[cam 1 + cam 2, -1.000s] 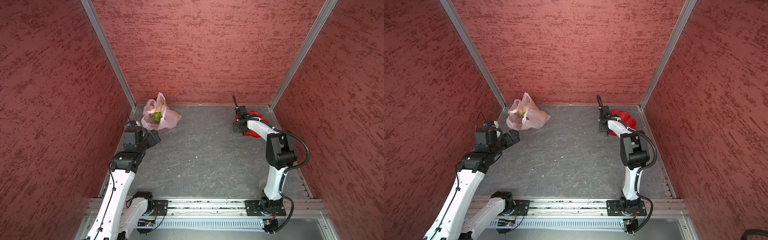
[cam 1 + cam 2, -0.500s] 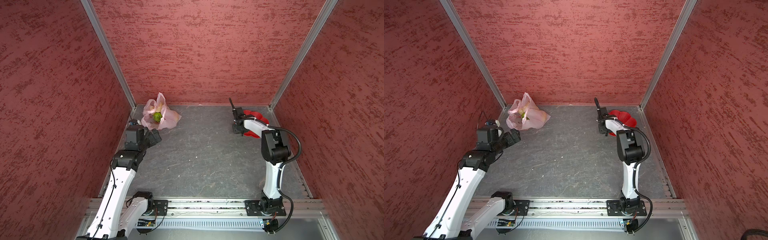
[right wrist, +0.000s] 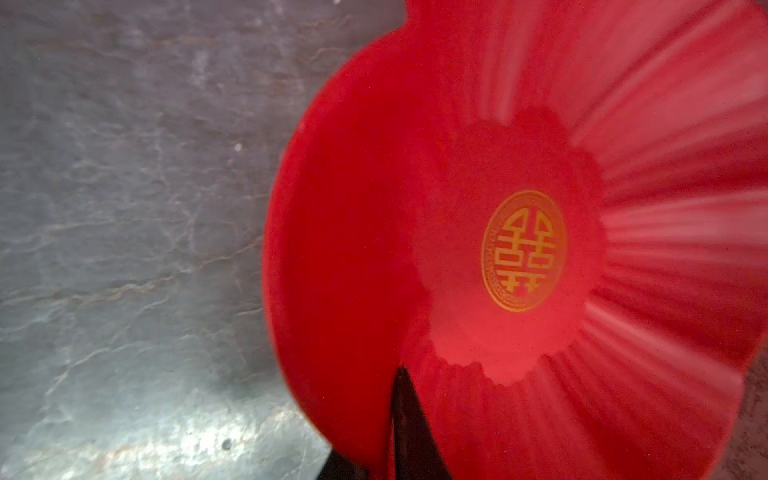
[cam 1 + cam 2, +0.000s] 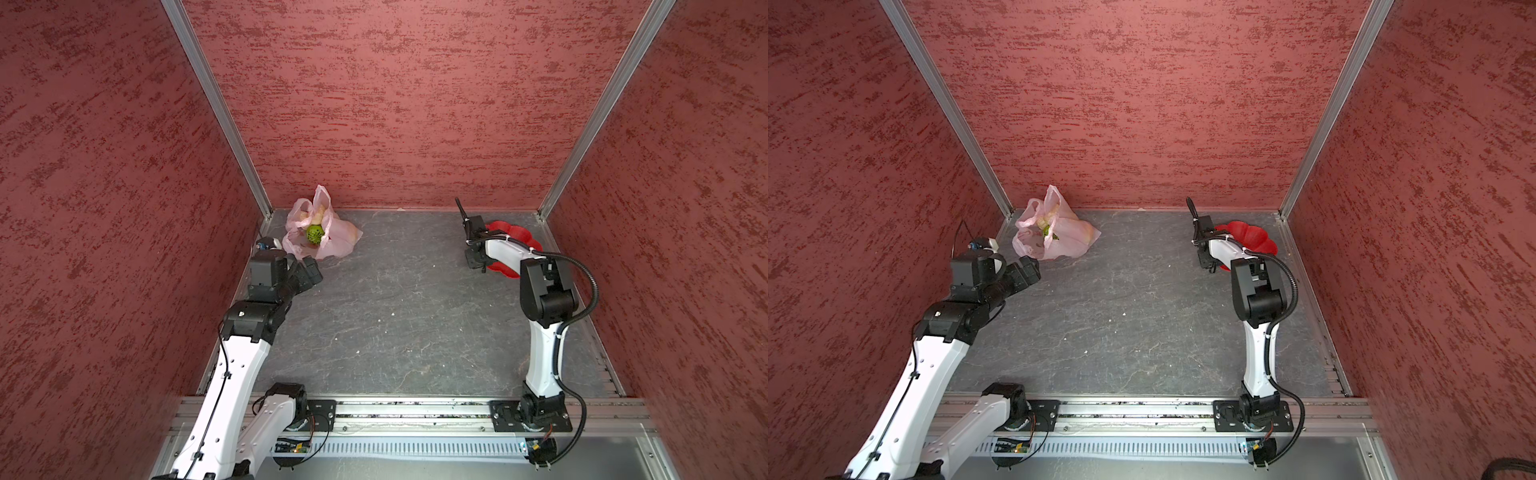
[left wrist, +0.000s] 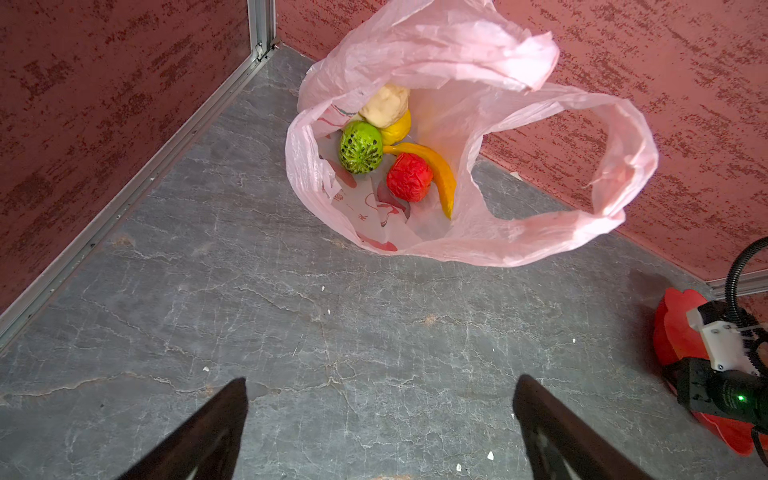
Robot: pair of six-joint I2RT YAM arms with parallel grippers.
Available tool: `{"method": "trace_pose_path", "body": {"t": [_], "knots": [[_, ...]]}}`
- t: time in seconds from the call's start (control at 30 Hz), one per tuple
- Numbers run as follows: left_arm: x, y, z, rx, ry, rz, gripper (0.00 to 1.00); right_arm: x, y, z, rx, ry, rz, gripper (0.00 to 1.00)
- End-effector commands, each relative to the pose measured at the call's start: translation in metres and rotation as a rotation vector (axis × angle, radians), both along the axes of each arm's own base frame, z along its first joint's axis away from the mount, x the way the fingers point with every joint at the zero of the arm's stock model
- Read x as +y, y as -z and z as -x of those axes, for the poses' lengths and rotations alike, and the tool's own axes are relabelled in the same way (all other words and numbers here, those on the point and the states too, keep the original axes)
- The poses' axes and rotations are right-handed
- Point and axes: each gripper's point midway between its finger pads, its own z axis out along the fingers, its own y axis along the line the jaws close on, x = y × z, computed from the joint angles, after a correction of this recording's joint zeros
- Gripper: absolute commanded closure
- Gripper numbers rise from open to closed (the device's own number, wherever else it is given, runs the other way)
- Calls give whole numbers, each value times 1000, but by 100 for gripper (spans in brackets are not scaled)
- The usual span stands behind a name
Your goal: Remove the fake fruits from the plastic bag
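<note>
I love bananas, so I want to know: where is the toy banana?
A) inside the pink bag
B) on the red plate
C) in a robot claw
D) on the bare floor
A: the banana lies inside the open plastic bag, right beside the red fruit.

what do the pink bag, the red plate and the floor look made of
The plastic bag looks like thin plastic film: translucent, with crinkled folds. The red plate is probably moulded plastic: glossy, with fluted petals and a gold emblem. The tabletop looks like grey slate or a stone-print sheet, matt with pale veins; cannot tell which.
</note>
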Motion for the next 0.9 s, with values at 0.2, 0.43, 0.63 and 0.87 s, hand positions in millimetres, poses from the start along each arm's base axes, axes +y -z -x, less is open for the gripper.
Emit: {"method": "trace_pose_path", "body": {"t": [0.2, 0.43, 0.63, 0.87], "knots": [[-3, -20, 11, -70, 23, -4, 1, 13, -11, 22, 32, 1, -77, 100], [-8, -23, 13, -86, 49, 20, 1, 58, -10, 83, 91, 2, -108, 100], [-13, -31, 12, -93, 84, 15, 0, 115, 3, 167, 175, 4, -74, 100], [-16, -50, 16, -134, 110, 12, 0, 163, 10, 249, 221, 38, -44, 100]]}}
